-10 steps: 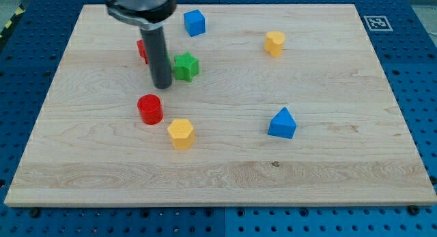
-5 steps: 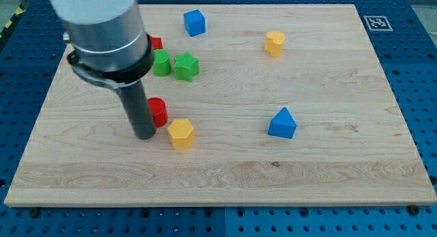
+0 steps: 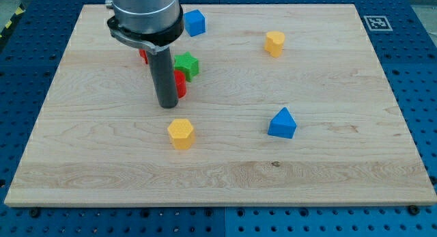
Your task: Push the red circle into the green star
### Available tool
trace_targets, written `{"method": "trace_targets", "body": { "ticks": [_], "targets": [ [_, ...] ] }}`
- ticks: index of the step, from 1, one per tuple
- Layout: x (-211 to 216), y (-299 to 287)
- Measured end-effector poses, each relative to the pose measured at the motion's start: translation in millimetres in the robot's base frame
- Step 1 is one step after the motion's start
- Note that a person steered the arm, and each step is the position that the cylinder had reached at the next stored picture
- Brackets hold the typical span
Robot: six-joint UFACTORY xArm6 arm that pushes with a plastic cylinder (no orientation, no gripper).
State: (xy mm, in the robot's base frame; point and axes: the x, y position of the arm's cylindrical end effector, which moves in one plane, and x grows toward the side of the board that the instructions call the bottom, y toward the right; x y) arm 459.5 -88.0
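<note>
The red circle (image 3: 180,84) sits just below the green star (image 3: 186,65), touching or nearly touching it, and is mostly hidden behind my rod. My tip (image 3: 167,104) rests on the board right against the red circle's lower left side. The green star lies in the board's upper left part, just right of the rod.
Another red block (image 3: 143,54) peeks out left of the rod. A blue cube (image 3: 194,22) lies near the view's top. A yellow block (image 3: 275,42) is at upper right, a yellow hexagon (image 3: 181,133) below my tip, a blue triangle (image 3: 282,123) at right. A green block seen earlier is hidden.
My tip swung down to the red circle's lower left, then moved up and right, pushing the red circle up to the green star.
</note>
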Motion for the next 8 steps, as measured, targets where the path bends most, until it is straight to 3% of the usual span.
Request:
{"method": "trace_targets", "body": {
  "ticks": [3,5,7,8],
  "targets": [
    [-44.8,-1.2],
    [-15.8,106.5],
    [-3.5,106.7],
    [-3.5,68.9]
  ]
}}
